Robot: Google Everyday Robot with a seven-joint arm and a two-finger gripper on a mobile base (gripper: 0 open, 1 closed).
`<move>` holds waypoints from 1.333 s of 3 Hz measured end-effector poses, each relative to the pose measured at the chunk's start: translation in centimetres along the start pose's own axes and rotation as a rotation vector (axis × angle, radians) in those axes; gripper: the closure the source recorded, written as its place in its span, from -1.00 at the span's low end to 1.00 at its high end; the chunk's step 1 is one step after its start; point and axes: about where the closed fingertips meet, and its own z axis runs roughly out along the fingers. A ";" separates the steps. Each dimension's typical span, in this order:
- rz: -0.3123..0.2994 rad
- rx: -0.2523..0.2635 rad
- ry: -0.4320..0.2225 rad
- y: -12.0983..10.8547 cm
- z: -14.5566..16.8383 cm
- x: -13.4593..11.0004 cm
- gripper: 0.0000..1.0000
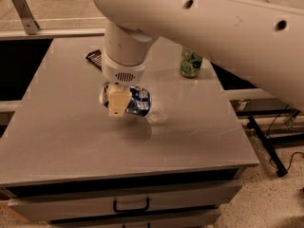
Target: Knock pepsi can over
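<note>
The white arm (pixel 213 27) reaches in from upper right, claw (pixel 118 104) pointing straight down, low.
</note>
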 end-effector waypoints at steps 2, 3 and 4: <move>0.020 -0.020 -0.019 -1.4 0.8 -1.7 -1.00; 0.033 -0.044 -0.070 -1.9 1.0 -2.9 -1.00; 0.071 -0.059 -0.145 -2.4 0.0 -2.0 -1.00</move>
